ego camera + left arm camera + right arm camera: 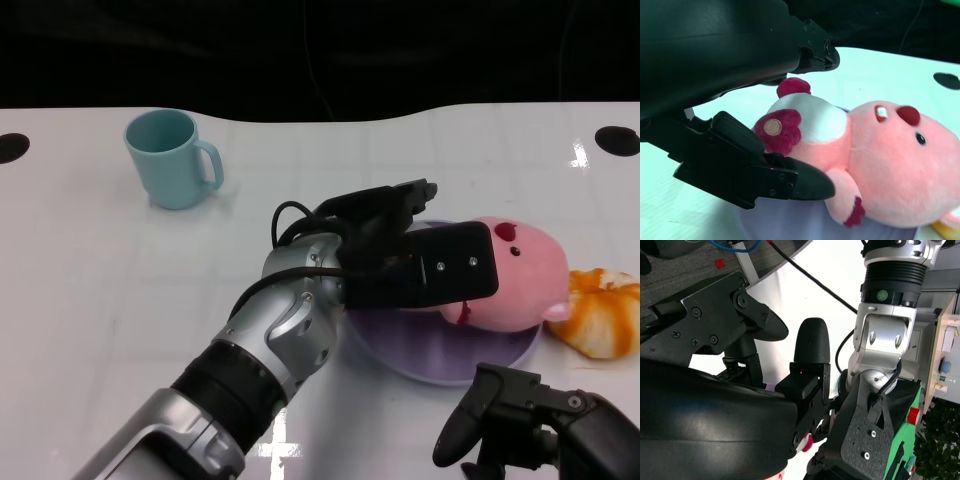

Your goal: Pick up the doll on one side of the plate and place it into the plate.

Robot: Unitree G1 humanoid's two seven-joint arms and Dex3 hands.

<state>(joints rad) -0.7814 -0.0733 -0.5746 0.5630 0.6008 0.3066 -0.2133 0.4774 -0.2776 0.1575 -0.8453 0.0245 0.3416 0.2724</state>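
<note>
Doll (515, 275), pink and plush, lies on its side on the purple plate (400, 355), head overhanging the rim beside an orange plush toy (600, 312). The left hand (400, 245) brackets its body, fingers (790, 182) spread around it; a firm grip cannot be confirmed, probably because it is letting go. The right hand (530, 420) idles near the plate, fingers apart, holding nothing. A teal mug (170, 157) stands well apart.

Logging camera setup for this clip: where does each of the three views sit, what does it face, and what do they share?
Head view: high, looking down at the white table; the left hand releases the pink doll on the purple plate; right hand low.
Left wrist view: behind its own left hand, facing the doll close up.
Right wrist view: behind the right hand, facing the left arm.
Shared: head and left wrist views both show the doll and plate.
</note>
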